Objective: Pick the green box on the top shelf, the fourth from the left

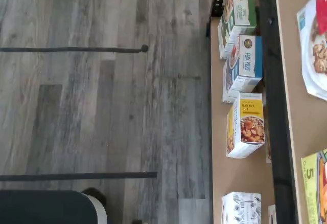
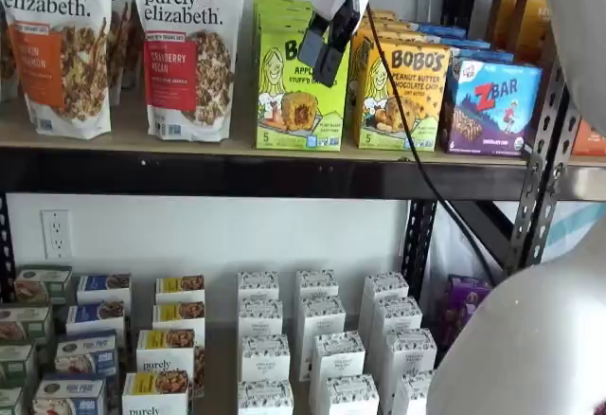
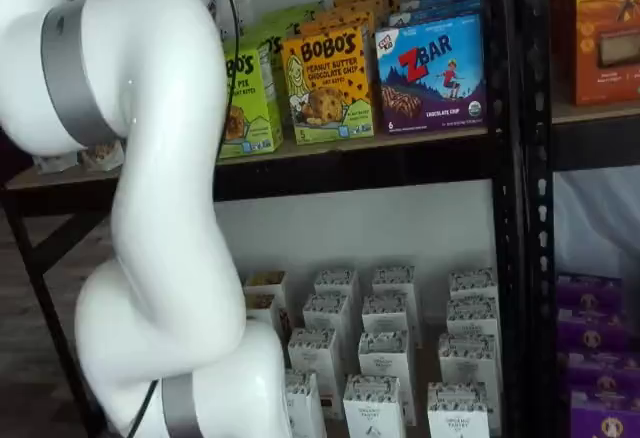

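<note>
**Shelf view: gripper parked in front of green box, nothing gripped**

The gripper [image 2: 322, 58] was seen hanging in front of the green box [image 2: 299, 93], fingers spread to a plain gap, nothing held. The green box was stood upright on the top shelf [image 2: 237, 172], just beside the yellow-orange Bobo's box [image 2: 401, 96], itself next to the blue ZBar box [image 2: 492, 104].

on the top shelf [image 2: 189, 164] the green box [image 2: 295, 102] stands between a granola bag [image 2: 189, 50] on its left and the peanut butter box [image 2: 402, 98] on its right. the zbar box [image 2: 492, 107] stands right of that, and the gripper [image 2: 317, 60] hangs before the green box.
</note>
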